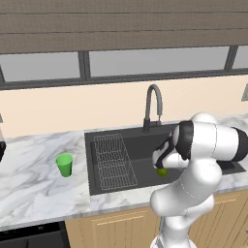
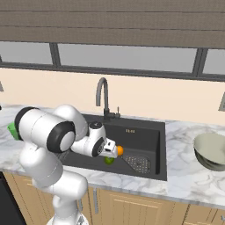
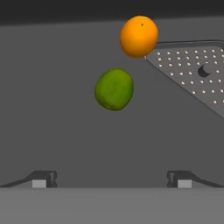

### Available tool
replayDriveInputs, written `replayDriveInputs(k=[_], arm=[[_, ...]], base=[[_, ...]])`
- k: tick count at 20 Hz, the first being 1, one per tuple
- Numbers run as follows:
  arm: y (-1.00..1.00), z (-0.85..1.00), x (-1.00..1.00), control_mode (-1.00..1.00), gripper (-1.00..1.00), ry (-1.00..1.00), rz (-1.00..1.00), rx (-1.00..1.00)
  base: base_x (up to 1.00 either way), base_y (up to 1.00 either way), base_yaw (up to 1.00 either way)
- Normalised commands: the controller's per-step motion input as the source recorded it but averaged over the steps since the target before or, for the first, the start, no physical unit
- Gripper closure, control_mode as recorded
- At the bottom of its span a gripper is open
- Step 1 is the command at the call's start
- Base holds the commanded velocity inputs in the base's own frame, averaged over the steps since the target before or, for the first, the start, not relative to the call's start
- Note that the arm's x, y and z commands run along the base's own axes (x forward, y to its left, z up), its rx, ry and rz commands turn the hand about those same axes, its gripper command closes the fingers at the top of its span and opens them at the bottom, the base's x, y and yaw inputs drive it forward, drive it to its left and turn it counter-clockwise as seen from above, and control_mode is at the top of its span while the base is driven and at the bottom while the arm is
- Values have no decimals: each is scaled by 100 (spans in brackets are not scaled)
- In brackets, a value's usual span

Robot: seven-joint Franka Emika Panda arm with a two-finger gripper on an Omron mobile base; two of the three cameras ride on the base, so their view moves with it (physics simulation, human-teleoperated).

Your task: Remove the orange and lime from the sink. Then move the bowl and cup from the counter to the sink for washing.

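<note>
Pincer (image 3: 112, 181) wide open, empty, hanging over sink (image 2: 151, 132) floor. Lime (image 3: 114, 89) just ahead of fingertips (image 3: 42, 179), orange (image 3: 139, 36) beyond it at drain plate (image 3: 192, 74) edge. Both likely light, firm, smooth, prone to roll: grip across widest middle. Cup (image 1: 64, 164) on bench (image 1: 34, 184) left of sink, bowl (image 2: 212, 151) right, cut off at frame edge. Arm partly hides pincer from left base camera.

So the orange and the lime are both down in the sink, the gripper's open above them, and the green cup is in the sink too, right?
Not quite. The cup stands on the counter, left of the sink, as the left base view shows. The rest holds: the orange and lime lie in the basin, with the gripper open above them.
</note>
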Motion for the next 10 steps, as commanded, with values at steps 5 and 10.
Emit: replayDriveInputs(k=[5, 10], arm=[[0, -7, 11, -100, -100, 0, 0, 0], [0, -8, 13, -100, -100, 0, 0, 0]], base=[[0, 0, 0], [0, 0, 0]])
